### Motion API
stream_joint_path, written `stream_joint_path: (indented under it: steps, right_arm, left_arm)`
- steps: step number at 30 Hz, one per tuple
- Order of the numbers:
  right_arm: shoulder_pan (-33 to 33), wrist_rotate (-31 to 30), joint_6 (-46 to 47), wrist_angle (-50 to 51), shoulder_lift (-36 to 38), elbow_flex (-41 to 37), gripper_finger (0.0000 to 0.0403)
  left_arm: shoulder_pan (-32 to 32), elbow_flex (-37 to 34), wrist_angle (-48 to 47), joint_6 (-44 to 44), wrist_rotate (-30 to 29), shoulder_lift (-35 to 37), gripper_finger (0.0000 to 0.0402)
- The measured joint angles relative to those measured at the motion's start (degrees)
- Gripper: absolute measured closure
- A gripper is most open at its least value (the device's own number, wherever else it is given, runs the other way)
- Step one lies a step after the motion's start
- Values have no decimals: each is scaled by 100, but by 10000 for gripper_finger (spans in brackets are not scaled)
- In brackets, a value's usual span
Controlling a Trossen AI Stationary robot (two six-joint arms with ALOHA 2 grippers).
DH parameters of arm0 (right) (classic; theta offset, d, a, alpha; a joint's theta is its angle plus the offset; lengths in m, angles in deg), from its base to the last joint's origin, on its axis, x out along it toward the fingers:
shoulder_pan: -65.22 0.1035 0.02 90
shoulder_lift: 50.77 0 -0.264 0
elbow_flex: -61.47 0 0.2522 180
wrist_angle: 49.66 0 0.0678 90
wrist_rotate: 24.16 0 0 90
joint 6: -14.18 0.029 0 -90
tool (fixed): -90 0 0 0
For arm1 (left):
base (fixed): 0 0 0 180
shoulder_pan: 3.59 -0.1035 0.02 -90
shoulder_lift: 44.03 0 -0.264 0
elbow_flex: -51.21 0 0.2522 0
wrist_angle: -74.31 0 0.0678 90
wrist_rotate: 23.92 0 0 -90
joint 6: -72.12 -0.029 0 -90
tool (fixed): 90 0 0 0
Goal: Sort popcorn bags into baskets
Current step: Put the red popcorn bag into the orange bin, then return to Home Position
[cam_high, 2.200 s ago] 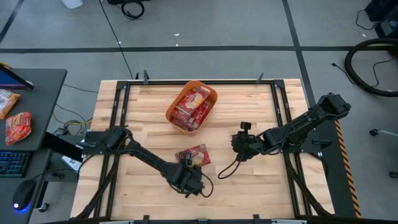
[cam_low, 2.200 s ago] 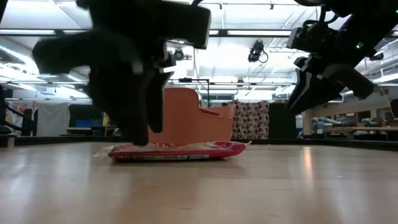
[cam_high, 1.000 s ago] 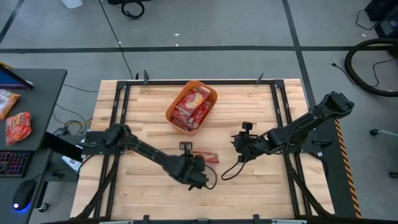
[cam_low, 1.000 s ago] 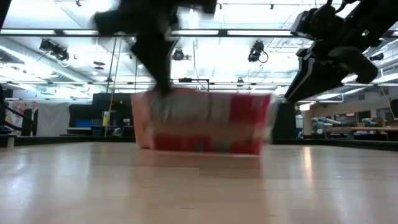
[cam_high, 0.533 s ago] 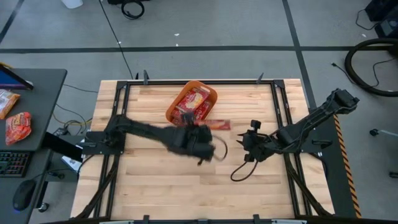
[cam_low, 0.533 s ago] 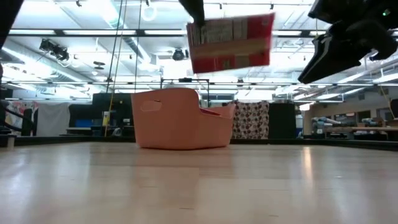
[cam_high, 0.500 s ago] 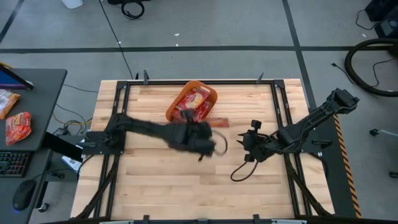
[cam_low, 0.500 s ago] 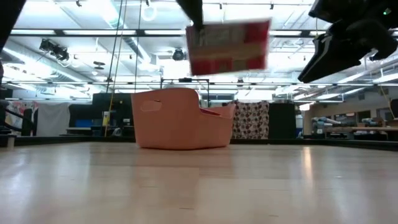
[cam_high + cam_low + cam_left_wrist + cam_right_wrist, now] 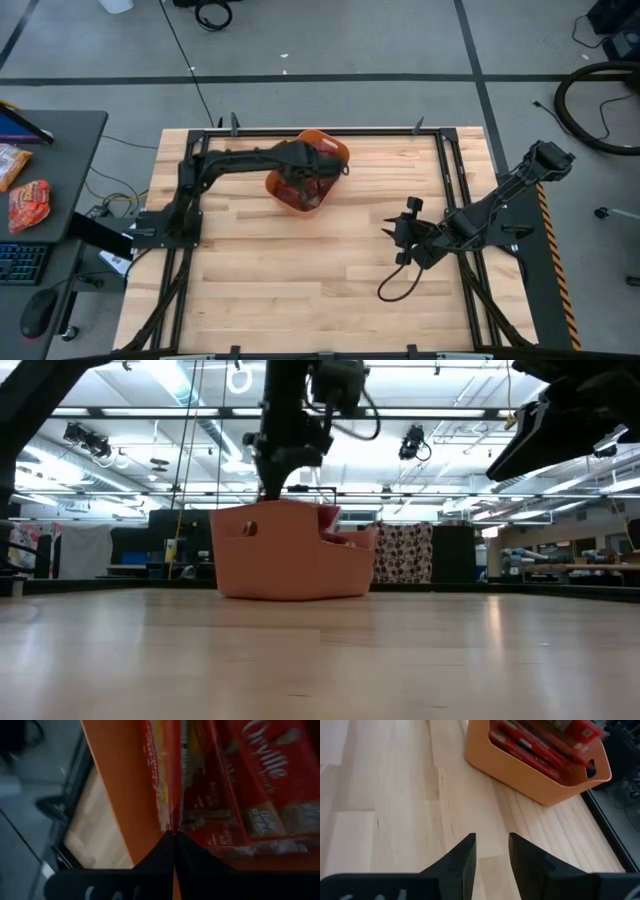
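Observation:
The orange basket (image 9: pixel 337 152) stands on the table near its far edge, with several red popcorn bags (image 9: pixel 540 740) packed in it on edge. My left gripper (image 9: pixel 173 834) reaches over the basket (image 9: pixel 290 555) and points down into it, shut on one more popcorn bag (image 9: pixel 166 780). That bag shows edge-on between the basket's wall (image 9: pixel 120 785) and the other bags (image 9: pixel 250 775). My right gripper (image 9: pixel 492 852) hovers open over bare table right of the middle (image 9: pixel 393 232), with nothing between its fingers. My left gripper pinches the popcorn bag's top edge (image 9: pixel 170 822) between its two shut fingers, coming from above and pointing down. The bag hangs edge-on below the fingers inside the basket, next to the wall. Whether its lower end rests on the basket floor does not show.
The right arm's cable (image 9: pixel 395 282) loops over the table in front of the right gripper. A dark desk (image 9: pixel 50 150) left of the table carries two more red packets (image 9: pixel 28 205) and a keyboard. Bare wood lies across the table's near half.
My left gripper has lifted the popcorn bag by its top edge off the table's near middle and swung it up toward the far edge. It has brought the bag down into the basket, staying shut. My right gripper has drawn back a little toward the right edge.

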Motion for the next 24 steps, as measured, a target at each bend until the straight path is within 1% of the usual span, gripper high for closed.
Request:
stream_joint_path:
  steps: [3, 5, 9, 12, 15, 19, 24]
  right_arm:
    - [10, -4, 71, 3, 0, 0, 282]
    - [12, -24, 74, -110, 0, -55, 282]
    - [13, -153, 47, -550, 0, -428, 282]
    - [11, -148, -42, -821, 29, -693, 282]
    - [11, -133, -54, -881, 170, -783, 282]
    - [87, -70, -17, -900, 460, -880, 285]
    - [236, -107, -90, -1332, 976, -1291, 298]
  left_arm:
    - [-216, -137, -2, 147, 291, 0, 392]
    - [-261, -140, -13, 87, 330, 0, 380]
    - [-118, 30, -12, -220, 331, 0, 334]
    - [51, 149, 7, -681, 216, 3, 300]
    - [180, 113, 219, -1038, 134, 139, 279]
    - [277, -151, 631, -1225, 141, 435, 274]
    - [370, -1047, 1557, -1423, 299, 1267, 283]
